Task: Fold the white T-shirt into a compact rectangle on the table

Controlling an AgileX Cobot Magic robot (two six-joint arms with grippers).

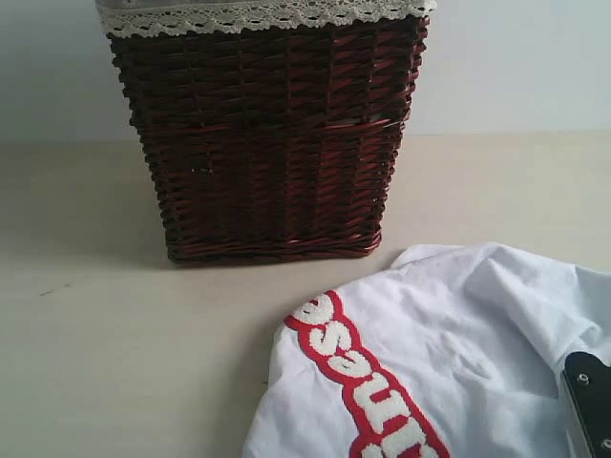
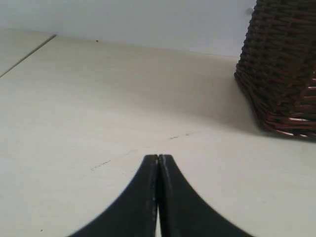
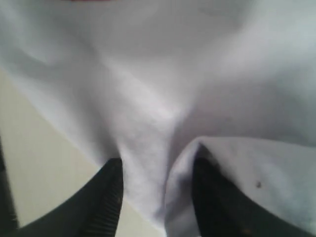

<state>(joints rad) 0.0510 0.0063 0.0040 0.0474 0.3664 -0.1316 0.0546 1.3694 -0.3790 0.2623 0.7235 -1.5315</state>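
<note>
The white T-shirt (image 1: pixel 458 353) lies rumpled on the table (image 1: pixel 105 334) at the lower right of the exterior view, its red-outlined white letters (image 1: pixel 368 382) running diagonally. In the right wrist view my right gripper (image 3: pixel 157 165) stands open over the T-shirt (image 3: pixel 163 89). Loose cloth lies between its black fingers (image 3: pixel 109 192), and a fold drapes over the other finger. A black part of the right arm (image 1: pixel 588 401) shows at the shirt's right edge. My left gripper (image 2: pixel 158 157) is shut on nothing, above bare table (image 2: pixel 98 113) away from the shirt.
A tall dark wicker basket (image 1: pixel 267 134) with white lace trim stands on the table behind the shirt, and it shows again as the basket (image 2: pixel 284 64) in the left wrist view. A pale wall (image 1: pixel 516 57) runs behind the table.
</note>
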